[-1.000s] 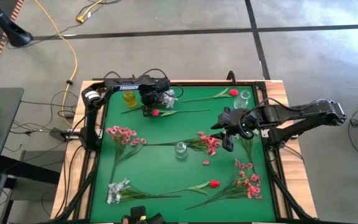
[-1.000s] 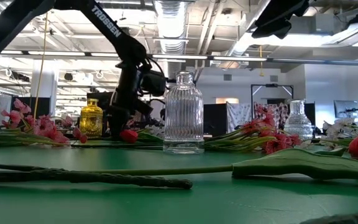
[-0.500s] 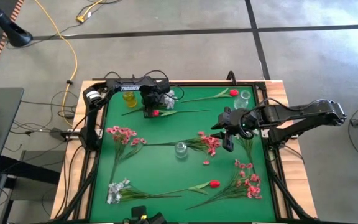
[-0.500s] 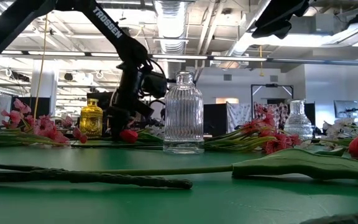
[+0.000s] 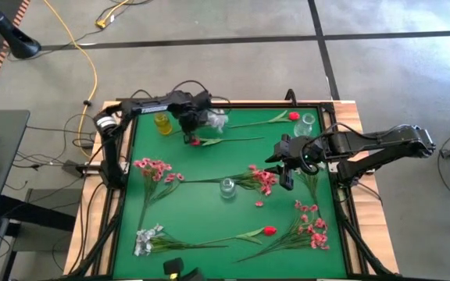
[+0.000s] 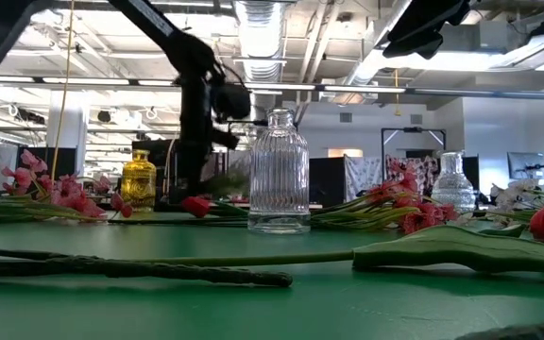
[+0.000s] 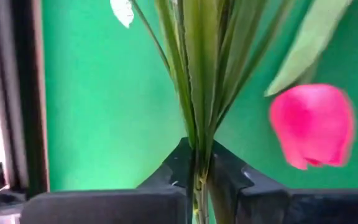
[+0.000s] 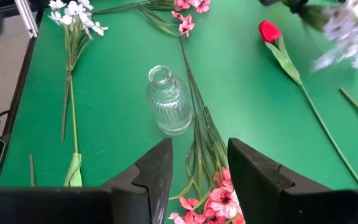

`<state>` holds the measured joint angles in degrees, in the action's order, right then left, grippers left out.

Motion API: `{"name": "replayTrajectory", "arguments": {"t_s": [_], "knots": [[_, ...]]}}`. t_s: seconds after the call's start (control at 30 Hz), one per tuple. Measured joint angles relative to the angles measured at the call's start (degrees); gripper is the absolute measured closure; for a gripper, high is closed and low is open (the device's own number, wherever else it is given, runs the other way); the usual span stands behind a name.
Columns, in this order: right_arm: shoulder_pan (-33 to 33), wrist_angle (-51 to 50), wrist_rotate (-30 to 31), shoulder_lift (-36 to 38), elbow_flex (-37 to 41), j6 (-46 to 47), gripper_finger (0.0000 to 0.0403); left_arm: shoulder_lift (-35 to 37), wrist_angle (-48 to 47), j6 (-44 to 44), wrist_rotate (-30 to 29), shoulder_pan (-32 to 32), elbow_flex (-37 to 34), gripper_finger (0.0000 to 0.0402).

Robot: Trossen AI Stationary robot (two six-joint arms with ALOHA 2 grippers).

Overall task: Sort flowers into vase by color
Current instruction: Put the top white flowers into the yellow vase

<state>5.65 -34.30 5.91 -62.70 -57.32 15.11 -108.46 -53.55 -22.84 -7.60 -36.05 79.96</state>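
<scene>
My left gripper (image 5: 189, 134) hangs near the table's far left, shut on the green stems of a whitish-lavender flower (image 5: 217, 121), whose blooms blur in the right wrist view (image 8: 352, 28). A red bud (image 7: 312, 124) lies on the green mat just beneath it, its stem running toward the right. The yellow vase (image 5: 163, 123) stands beside the left arm. A clear ribbed vase (image 5: 226, 187) is at mid-table and another (image 5: 308, 121) at the far right. My right gripper (image 8: 197, 180) hovers open above the table's right side, over pink blooms. My left gripper pinches the whitish-lavender flower's bunched green stems (image 7: 197, 140) between its two fingers, where the stems fan apart. The fingers come from above, pointing down. The flower is raised off the mat in the low view (image 6: 227, 179); I cannot tell whether all of it is clear.
Pink sprays lie at the left (image 5: 153, 168), the middle (image 5: 260, 178) and the near right (image 5: 311, 230). Another whitish cluster (image 5: 147, 238) and a red bud (image 5: 269, 231) lie near the front edge. A third red bud (image 5: 294, 116) is by the far clear vase.
My left gripper has shut on the whitish-lavender flower's stems and risen, tipping a little. The flower has come up off the mat with it, while the red bud below stays put. The yellow vase still shows uncovered beside the arm.
</scene>
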Motion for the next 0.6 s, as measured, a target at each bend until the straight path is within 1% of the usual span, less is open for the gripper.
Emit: {"name": "replayTrajectory", "arguments": {"t_s": [0.03,0.17,0.33,0.43,0.6], "knots": [[0.0,0.0,0.0,0.0,0.0,0.0,0.0223,1.5,0.5,0.5,1.4,0.0,0.0,0.0377],[0.0,0.0,0.0,0.0,0.0,0.0,0.0223,8.0,2.6,3.7,10.1,0.0,0.0,0.0376],[0.0,0.1,0.0,0.0,0.0,0.0,0.0223,17.5,7.9,7.3,17.0,0.0,0.1,0.0382],[0.0,0.1,0.0,0.0,0.0,0.0,0.0223,22.9,11.3,8.3,18.7,-0.2,0.1,0.0382],[0.0,0.1,0.0,0.0,0.0,0.0,0.0223,30.9,14.6,9.1,18.9,-2.6,0.1,0.038]]}}
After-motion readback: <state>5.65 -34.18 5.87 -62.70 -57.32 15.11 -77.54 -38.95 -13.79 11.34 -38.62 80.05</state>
